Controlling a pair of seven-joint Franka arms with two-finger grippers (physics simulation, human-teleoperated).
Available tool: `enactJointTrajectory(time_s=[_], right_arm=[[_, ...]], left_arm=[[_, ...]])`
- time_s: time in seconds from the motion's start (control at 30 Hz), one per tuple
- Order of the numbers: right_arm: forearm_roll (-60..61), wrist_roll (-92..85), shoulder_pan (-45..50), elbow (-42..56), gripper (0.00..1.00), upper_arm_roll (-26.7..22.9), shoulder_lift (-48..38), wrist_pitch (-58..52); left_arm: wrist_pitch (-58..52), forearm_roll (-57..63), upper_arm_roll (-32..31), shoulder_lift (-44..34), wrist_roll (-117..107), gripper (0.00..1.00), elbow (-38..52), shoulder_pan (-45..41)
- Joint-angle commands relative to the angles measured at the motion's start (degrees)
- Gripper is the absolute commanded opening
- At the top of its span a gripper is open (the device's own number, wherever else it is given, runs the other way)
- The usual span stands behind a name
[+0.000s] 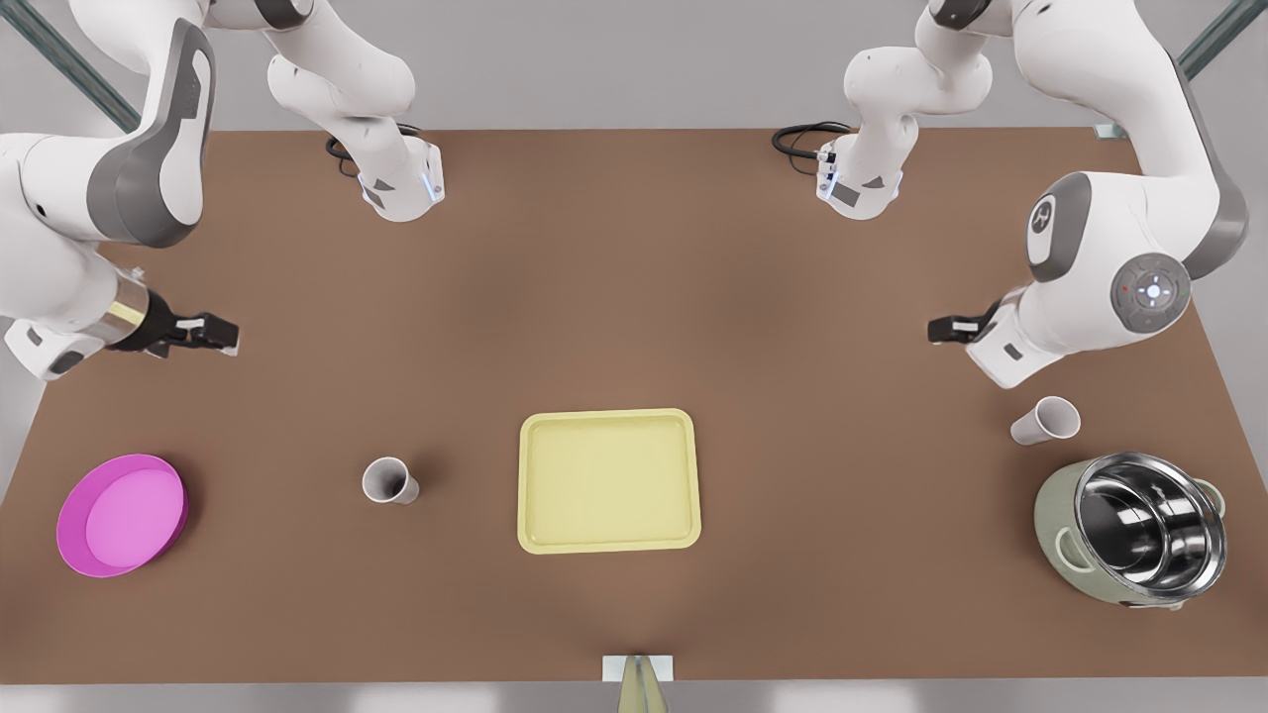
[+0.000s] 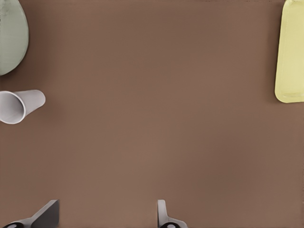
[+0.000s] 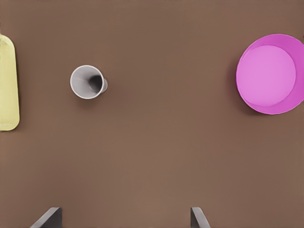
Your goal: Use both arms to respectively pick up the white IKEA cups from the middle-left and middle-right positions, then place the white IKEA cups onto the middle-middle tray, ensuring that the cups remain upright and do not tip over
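Note:
One white cup (image 1: 389,481) (image 3: 88,82) stands upright on the table, on the front view's left of the pale yellow tray (image 1: 608,416) (image 3: 7,85). The other white cup (image 1: 1045,421) (image 2: 21,105) stands far off on the front view's right, near the steel pot. My right gripper (image 1: 218,335) (image 3: 124,219) hovers open at the front view's left, well back from the first cup. Over on the front view's right, my left gripper (image 1: 946,330) (image 2: 105,218) is open too, above and behind the second cup. The tray (image 2: 290,52) holds nothing.
A round magenta plate (image 1: 121,515) (image 3: 272,73) lies near the table's edge at the front view's left. A large steel pot (image 1: 1134,530) (image 2: 10,38) with a green shell stands close beside the cup at the front view's right. Both arm bases are at the table's far edge.

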Motion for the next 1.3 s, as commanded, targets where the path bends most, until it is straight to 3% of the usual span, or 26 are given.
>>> enactJointTrajectory(time_s=[0.0,0.1,0.23,0.37,0.73,0.9,1.03,1.27], right_arm=[[-0.31,-3.6,0.0,-0.05,1.0,0.01,-0.13,3.66],[-0.22,-3.6,0.0,-0.06,1.0,-0.07,0.13,3.66],[-0.04,-2.9,0.18,-0.06,1.0,0.1,1.19,3.66],[1.89,-3.6,0.27,0.56,1.0,0.28,9.89,6.92],[1.89,-2.46,3.61,-0.06,1.0,0.45,21.67,22.91],[2.59,-2.46,3.52,0.03,1.0,0.45,25.18,27.66],[3.12,-2.46,3.52,-0.23,1.0,0.45,27.38,35.57],[3.21,-2.46,3.87,-0.58,1.0,0.72,30.28,38.29]], left_arm=[[3.87,-0.28,0.01,-0.06,-3.03,1.0,0.03,-0.01],[4.57,-0.55,0.1,0.46,-3.12,1.0,-0.23,1.39],[16.96,-0.55,9.06,4.86,9.8,1.0,-5.5,2.45],[26.54,-5.12,15.83,11.45,23.95,1.0,-6.29,8.16],[34.45,-5.12,15.92,20.77,26.33,1.0,-6.38,15.02],[36.12,-5.21,17.5,21.47,26.33,1.0,-11.57,15.81],[38.14,-5.29,17.85,22.35,26.33,1.0,-11.66,15.99],[39.55,-6.96,17.85,23.75,26.24,1.0,-11.66,16.43]])
